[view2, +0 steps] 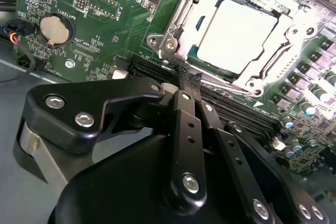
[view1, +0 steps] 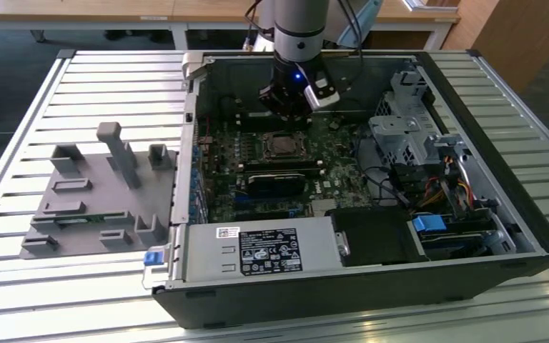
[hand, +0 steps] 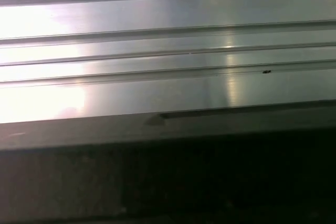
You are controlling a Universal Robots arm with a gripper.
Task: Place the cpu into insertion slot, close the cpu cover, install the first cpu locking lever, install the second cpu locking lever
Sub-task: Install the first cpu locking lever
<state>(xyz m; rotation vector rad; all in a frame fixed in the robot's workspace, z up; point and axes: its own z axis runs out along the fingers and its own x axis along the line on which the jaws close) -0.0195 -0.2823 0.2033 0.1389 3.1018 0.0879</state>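
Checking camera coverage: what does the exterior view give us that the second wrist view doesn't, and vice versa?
Exterior view: the whole open computer case on a slatted table, a grey fixture block on the exterior view's left, the power supply, and the arm reaching in above the motherboard.

Second wrist view: close detail, the cpu seated in the insertion slot with the cpu cover framing it, a coin cell battery, and the hand's black linkages.

Both: the green motherboard and socket area.
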